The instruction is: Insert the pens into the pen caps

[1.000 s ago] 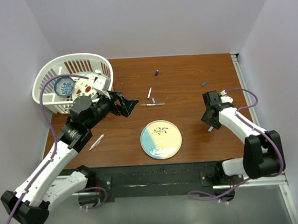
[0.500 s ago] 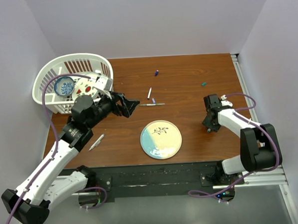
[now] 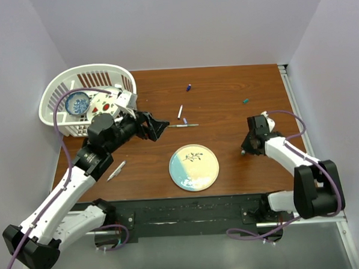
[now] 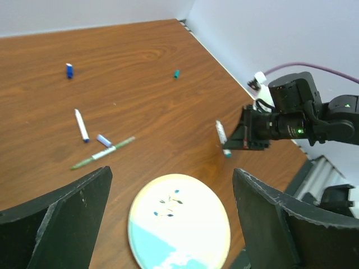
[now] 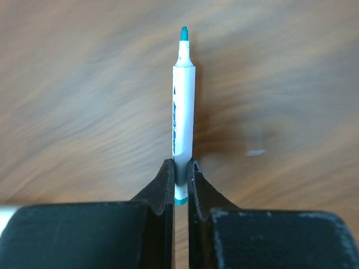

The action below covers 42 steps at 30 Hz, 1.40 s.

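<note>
Right gripper (image 5: 179, 168): pinched shut on the tail end of a teal-tipped pen (image 5: 183, 106), with most of the barrel sticking out ahead of the jaws.
Where that pen is: low over the table (image 3: 225, 84), right of the plate (image 3: 194, 167). I can't tell if it is clear of the wood.
Handling: light, stiff and smooth, I'd say. Held this far back it could swivel when pushed into a cap, so a hold nearer the middle looks safer.
Left gripper (image 3: 157, 127): spread wide and holding nothing, beside the basket (image 3: 56, 80).
Other pens: a white pen (image 3: 180, 112) and a thin green pen (image 3: 183, 126) lie behind the plate.
Caps: the purple cap (image 3: 185, 120) lies between those two pens. The blue cap (image 3: 189, 87) is far back, and the green cap (image 3: 246, 99) is alone on the right.
Room: there is open wood around the green cap. The table's right edge is near my right arm.
</note>
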{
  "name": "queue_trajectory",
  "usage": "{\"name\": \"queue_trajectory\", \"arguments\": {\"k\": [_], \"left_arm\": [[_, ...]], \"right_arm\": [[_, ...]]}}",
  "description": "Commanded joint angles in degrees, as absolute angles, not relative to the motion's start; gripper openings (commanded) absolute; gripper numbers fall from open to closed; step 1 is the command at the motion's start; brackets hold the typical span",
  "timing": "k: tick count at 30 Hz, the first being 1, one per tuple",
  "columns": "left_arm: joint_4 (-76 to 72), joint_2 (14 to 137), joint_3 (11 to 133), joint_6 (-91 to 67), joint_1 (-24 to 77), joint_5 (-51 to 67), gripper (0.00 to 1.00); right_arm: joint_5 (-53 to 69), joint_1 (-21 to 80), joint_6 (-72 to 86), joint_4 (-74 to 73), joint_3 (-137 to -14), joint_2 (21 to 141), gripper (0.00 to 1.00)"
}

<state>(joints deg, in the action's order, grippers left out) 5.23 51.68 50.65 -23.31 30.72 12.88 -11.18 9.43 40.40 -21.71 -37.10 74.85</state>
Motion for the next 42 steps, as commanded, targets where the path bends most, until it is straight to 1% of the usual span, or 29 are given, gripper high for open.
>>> {"name": "queue_trajectory", "arguments": {"k": [1, 2, 5, 6, 11, 16, 21, 23, 26, 30, 32, 40, 42], "left_arm": [[2.12, 53.60, 49.49, -30.47, 30.59, 18.79, 0.93], [1.33, 53.96, 48.26, -31.89, 30.59, 21.51, 0.89], [-5.52, 55.72, 44.58, -37.52, 31.20, 27.22, 0.81], [-9.71, 56.07, 43.52, -38.49, 31.72, 27.85, 0.80], [-17.57, 60.72, 40.96, -40.60, 36.72, 29.44, 0.77], [-29.69, 65.37, 39.11, -43.59, 40.07, 30.67, 0.76], [-38.47, 70.92, 40.95, -43.95, 42.71, 32.08, 0.76], [-38.41, 72.77, 43.49, -42.81, 42.71, 31.21, 0.76], [-33.05, 74.53, 48.67, -39.91, 42.63, 28.05, 0.78], [-33.83, 77.78, 53.43, -40.60, 42.63, 28.74, 0.78], [-34.01, 79.45, 55.27, -41.31, 42.71, 28.92, 0.77], [-39.72, 83.23, 56.34, -44.91, 42.63, 32.60, 0.68], [-40.69, 84.02, 56.51, -45.87, 42.71, 33.31, 0.67]], "right_arm": [[-0.18, 15.88, 36.65, -13.98, -38.58, 66.99, 0.00], [1.13, 17.04, 37.35, -13.54, -38.93, 63.58, 0.00], [5.09, 18.98, 42.87, -9.77, -38.15, 58.47, 0.00], [7.36, 19.25, 44.72, -7.23, -37.88, 55.40, 0.00], [10.11, 22.41, 53.69, -3.08, -37.18, 48.17, 0.00], [13.08, 23.82, 59.57, 1.48, -35.42, 42.81, 0.00], [14.76, 24.08, 60.91, 3.08, -34.63, 40.08, 0.00], [16.25, 24.17, 57.84, 2.64, -35.33, 39.55, 0.00], [18.45, 24.08, 53.18, 1.32, -35.42, 39.46, 0.00], [24.94, 24.08, 51.68, 4.56, -34.28, 39.73, 0.00], [26.19, 24.08, 51.07, 4.66, -34.45, 39.73, 0.00], [26.54, 24.08, 49.13, 2.99, -35.51, 37.71, 0.00], [26.63, 24.17, 49.30, 3.86, -35.16, 37.71, 0.00]]}}
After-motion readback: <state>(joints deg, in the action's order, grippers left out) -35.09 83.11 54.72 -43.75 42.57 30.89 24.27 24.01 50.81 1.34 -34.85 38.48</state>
